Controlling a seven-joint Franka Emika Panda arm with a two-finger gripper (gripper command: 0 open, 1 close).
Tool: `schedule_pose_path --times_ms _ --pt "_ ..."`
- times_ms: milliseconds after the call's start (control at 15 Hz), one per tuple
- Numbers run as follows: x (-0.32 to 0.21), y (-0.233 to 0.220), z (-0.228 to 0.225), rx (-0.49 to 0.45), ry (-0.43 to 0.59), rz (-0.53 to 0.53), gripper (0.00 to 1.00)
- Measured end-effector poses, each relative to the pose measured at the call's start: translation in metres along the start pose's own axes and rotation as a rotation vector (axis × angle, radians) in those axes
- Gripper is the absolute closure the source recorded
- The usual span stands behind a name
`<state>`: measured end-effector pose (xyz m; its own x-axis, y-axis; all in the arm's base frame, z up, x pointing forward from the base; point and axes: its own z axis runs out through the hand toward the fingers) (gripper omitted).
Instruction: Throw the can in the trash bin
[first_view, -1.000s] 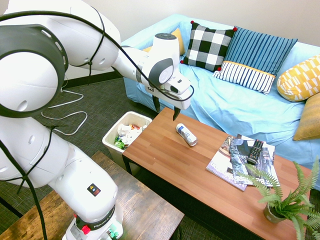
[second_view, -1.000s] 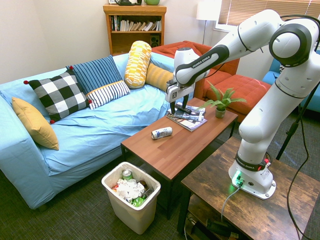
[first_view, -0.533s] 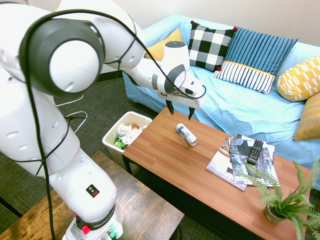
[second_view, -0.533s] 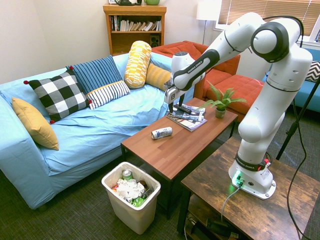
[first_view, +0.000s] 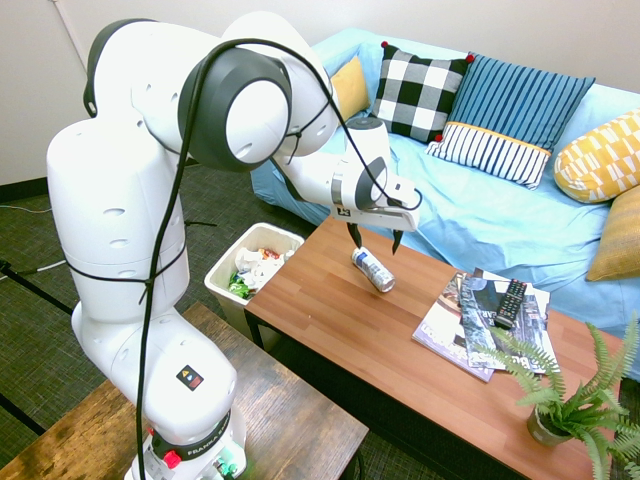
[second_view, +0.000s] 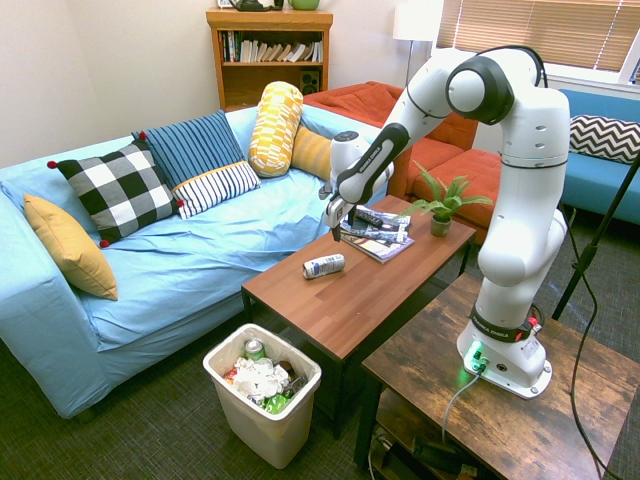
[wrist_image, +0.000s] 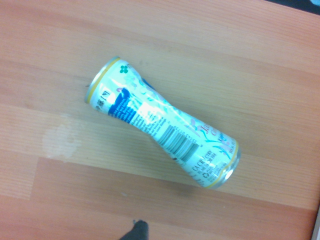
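Observation:
The can (first_view: 373, 269) lies on its side on the wooden coffee table (first_view: 340, 325), white with blue print and dented in the middle. It lies in the middle of the wrist view (wrist_image: 162, 122). My gripper (first_view: 374, 240) hangs open well above it, one finger to each side and apart from it. From the other side, the gripper (second_view: 336, 232) stands over the can (second_view: 324, 265) near the table's sofa-side edge. The trash bin (first_view: 218, 280) sits on the carpet off the table's end, with crumpled paper and coloured scraps inside, and also shows in the second exterior view (second_view: 262, 432).
A stack of magazines (first_view: 462, 322) with a black remote control (first_view: 511, 300) on top lies further along the table. A potted fern (first_view: 570, 400) stands at its far end. The blue sofa (first_view: 470, 215) with cushions runs along the table's long side.
The arm has swung round and the open gripper has moved from a little to one side to over the can, dropping lower. The can has stayed put.

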<state>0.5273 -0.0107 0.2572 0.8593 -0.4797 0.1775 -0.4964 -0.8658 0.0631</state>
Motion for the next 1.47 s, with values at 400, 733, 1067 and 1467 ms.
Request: schedule_pose_path --times_ms 400,733,1067,1467 --pt "0.003 -0.028 0.046 -0.01 0.029 -0.138 0.0" --pt "-0.001 -0.037 0.081 -0.019 0.025 -0.25 0.0" --pt "-0.01 -0.047 0.12 -0.048 0.021 -0.323 0.0" --pt "0.0 -0.054 0.157 -0.081 0.015 -0.351 1.0"
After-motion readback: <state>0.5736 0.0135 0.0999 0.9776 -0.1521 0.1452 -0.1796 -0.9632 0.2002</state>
